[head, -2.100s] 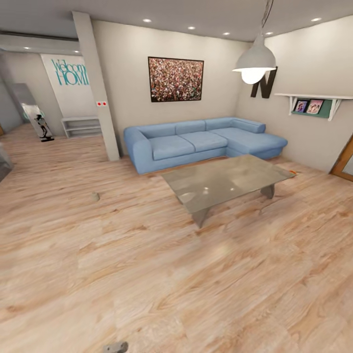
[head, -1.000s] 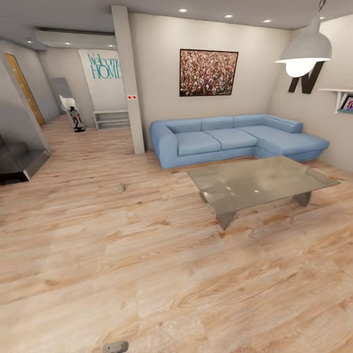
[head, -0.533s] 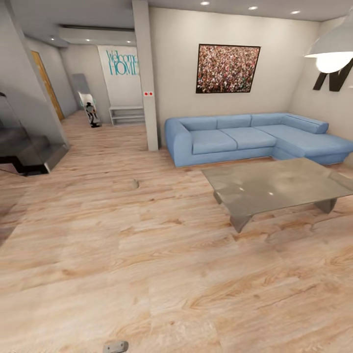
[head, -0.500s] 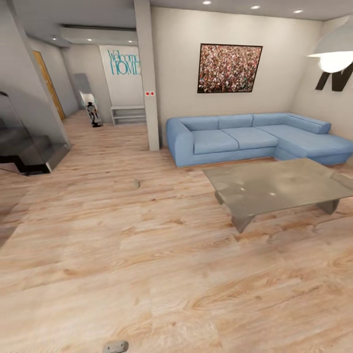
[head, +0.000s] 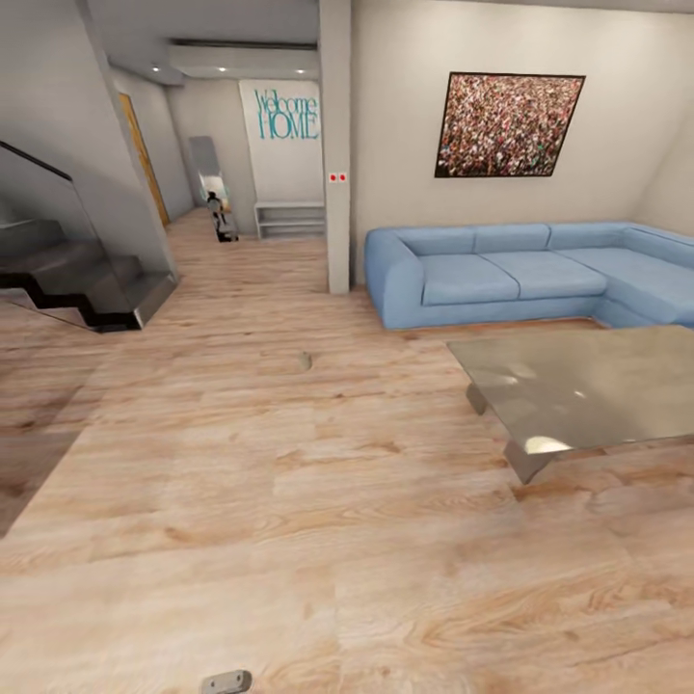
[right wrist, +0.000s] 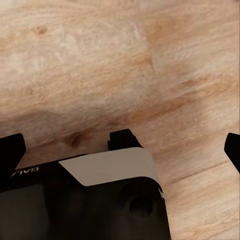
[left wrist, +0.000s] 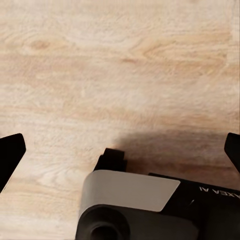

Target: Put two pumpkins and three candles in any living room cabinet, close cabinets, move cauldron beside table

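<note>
One small grey-beige candle [head: 305, 360] stands on the wooden floor, left of the glass coffee table [head: 588, 386] and in front of the white pillar [head: 336, 145]. It is far ahead of me, well beyond arm's reach. In the left wrist view my left gripper [left wrist: 120, 150] hangs open over bare floor, its black fingertips [left wrist: 10, 155] far apart with nothing between them. My right gripper [right wrist: 122, 150] is likewise open and empty above the floor, one dark fingertip [right wrist: 11, 150] at the picture's edge.
A blue corner sofa [head: 501, 275] lines the back wall behind the table. Dark stairs with a glass side [head: 77, 275] rise at the left. A hallway with a low white shelf [head: 289, 218] runs past the pillar. Wide wooden floor lies between me and the candle.
The camera has turned left, so the whole scene slid to the right. The stairs have come into view and the hanging lamp has left it. The candle and table have not moved on the floor.
</note>
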You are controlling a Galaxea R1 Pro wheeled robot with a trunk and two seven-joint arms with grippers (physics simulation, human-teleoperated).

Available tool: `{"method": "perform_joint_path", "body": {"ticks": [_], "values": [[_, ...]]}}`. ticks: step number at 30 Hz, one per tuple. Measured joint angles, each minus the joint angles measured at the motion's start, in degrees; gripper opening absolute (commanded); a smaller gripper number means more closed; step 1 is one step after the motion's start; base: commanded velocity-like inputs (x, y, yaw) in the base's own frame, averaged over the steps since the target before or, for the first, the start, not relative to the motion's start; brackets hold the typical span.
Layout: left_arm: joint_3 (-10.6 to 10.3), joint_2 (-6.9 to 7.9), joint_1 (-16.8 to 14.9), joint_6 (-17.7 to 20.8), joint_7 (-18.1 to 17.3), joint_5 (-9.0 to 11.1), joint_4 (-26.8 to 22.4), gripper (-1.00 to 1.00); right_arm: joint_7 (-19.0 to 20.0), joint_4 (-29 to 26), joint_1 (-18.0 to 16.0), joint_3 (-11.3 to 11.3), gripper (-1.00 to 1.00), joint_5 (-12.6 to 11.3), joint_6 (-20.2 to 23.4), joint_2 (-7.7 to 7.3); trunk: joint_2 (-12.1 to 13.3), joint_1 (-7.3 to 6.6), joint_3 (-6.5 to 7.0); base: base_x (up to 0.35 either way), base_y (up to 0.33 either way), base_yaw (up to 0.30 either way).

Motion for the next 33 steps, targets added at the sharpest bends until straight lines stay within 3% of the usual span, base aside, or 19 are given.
{"method": "perform_joint_path", "body": {"ticks": [12, 18, 20, 23, 24, 27, 29, 33], "values": [[-0.1, 0.00, 0.0, -0.1, 0.0, -0.1, 0.0, 1.00, 0.1, 0.0, 0.0, 0.0, 1.00, 0.0, -0.1, -0.09, 0.0, -0.01, -0.52, 0.308, 0.174, 0.112], [0.0, 0.05, 0.0, -0.1, 0.0, -0.1, 0.0, 1.00, -0.1, -0.2, 0.0, 0.0, 1.00, 0.3, -7.6, -0.18, 0.0, -0.01, -0.53, 0.347, 0.015, 0.002], [0.1, 0.08, 0.0, 0.0, 0.0, -0.1, -0.2, 1.00, -0.2, -0.5, 0.0, 0.0, 1.00, 0.2, -7.6, -0.11, 0.0, -0.01, -0.53, 0.350, 0.002, 0.000], [0.2, 0.27, -0.2, 0.6, 0.1, 0.0, -0.6, 1.00, -0.5, -1.6, -1.4, -0.1, 1.00, -0.2, -1.4, -0.35, 0.0, -0.01, -0.52, 0.350, 0.001, 0.000], [0.3, 0.45, -0.6, 1.3, 0.2, 0.0, -0.8, 1.00, -1.7, -4.1, -3.7, -0.3, 1.00, -0.2, 4.3, -0.66, 0.0, -0.01, -0.52, 0.350, 0.000, 0.000], [0.3, 1.43, -3.1, 6.0, 0.4, 0.0, -3.1, 1.00, -3.7, -10.1, -8.2, -0.8, 1.00, -0.4, 13.2, -1.03, 0.0, -0.01, -0.51, 0.350, 0.000, 0.000], [0.3, 2.07, -5.0, 11.8, 0.5, -0.1, -7.1, 1.00, -4.3, -14.7, -10.3, -1.2, 1.00, -0.6, 16.9, -0.70, 0.0, -0.01, -0.50, 0.350, 0.000, 0.000], [0.7, 4.81, -6.2, 15.4, 0.7, 0.0, -12.5, 1.00, -4.5, -17.9, -15.5, -1.5, 1.00, -0.8, 21.8, 0.29, 0.0, -0.01, -0.51, 0.350, 0.000, 0.000]]}}
